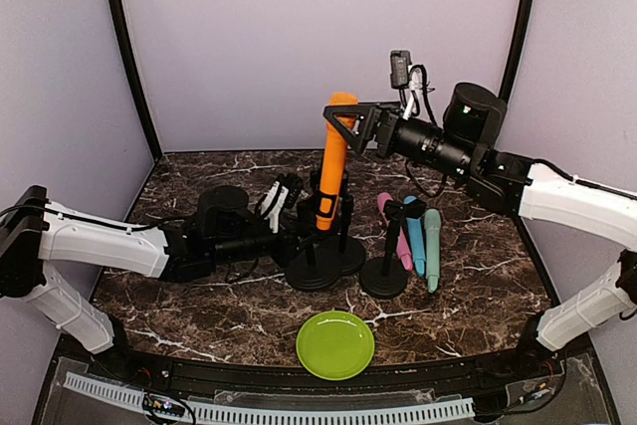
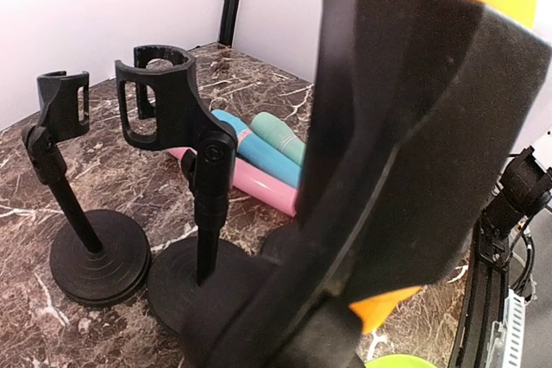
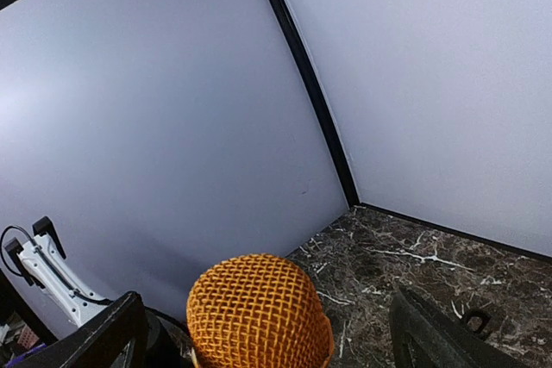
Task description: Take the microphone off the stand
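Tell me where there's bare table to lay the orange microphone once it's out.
Bare marble: right of the teal microphone toward the table edge; between the left arm and the green plate; the far-left corner. Crowded: the four stands and lying microphones mid-table.

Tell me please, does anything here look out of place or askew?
The pink microphone, blue microphone and teal microphone lie loose on the table beside an empty stand, not clipped in. The orange microphone stands slightly tilted. Nothing looks spilled or broken.
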`<state>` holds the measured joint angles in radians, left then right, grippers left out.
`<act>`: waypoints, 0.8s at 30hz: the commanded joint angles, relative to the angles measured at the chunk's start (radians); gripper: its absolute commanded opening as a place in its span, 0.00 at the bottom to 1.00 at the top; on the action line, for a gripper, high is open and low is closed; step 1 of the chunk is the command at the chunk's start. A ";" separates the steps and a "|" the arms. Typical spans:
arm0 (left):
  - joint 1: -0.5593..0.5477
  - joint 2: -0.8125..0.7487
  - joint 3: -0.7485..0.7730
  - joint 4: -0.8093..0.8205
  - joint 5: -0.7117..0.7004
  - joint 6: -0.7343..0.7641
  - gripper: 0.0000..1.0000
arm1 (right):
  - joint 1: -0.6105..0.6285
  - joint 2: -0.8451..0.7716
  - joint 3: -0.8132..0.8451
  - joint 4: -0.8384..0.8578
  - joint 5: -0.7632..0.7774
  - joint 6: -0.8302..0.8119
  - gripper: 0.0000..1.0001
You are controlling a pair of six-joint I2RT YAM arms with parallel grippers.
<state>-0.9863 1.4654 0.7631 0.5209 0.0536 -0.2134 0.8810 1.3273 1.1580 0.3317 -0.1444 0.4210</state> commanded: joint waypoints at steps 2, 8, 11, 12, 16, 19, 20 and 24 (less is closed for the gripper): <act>-0.002 -0.077 0.018 0.101 -0.041 -0.013 0.00 | 0.041 0.068 0.056 -0.083 0.124 -0.073 0.93; -0.002 -0.084 0.012 0.105 -0.037 -0.018 0.00 | 0.076 0.144 0.095 -0.087 0.163 -0.092 0.67; -0.002 -0.085 0.016 0.099 -0.034 -0.014 0.00 | 0.090 0.154 0.088 -0.071 0.206 -0.097 0.53; -0.002 -0.085 0.019 0.096 -0.034 -0.012 0.00 | 0.092 0.152 0.081 -0.061 0.217 -0.096 0.47; -0.002 -0.083 0.026 0.076 -0.034 -0.012 0.00 | 0.096 0.135 0.053 -0.023 0.245 -0.102 0.17; -0.002 -0.083 0.027 0.056 -0.041 -0.021 0.01 | 0.096 0.127 0.037 -0.006 0.260 -0.104 0.02; -0.002 -0.084 0.028 0.053 -0.042 -0.021 0.03 | 0.096 0.126 0.034 -0.002 0.262 -0.104 0.00; -0.002 -0.098 0.025 0.028 -0.031 -0.009 0.26 | 0.096 0.110 0.006 0.035 0.273 -0.103 0.00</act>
<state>-0.9855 1.4536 0.7631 0.4839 0.0132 -0.2348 0.9802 1.4780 1.1893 0.2707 0.0631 0.3176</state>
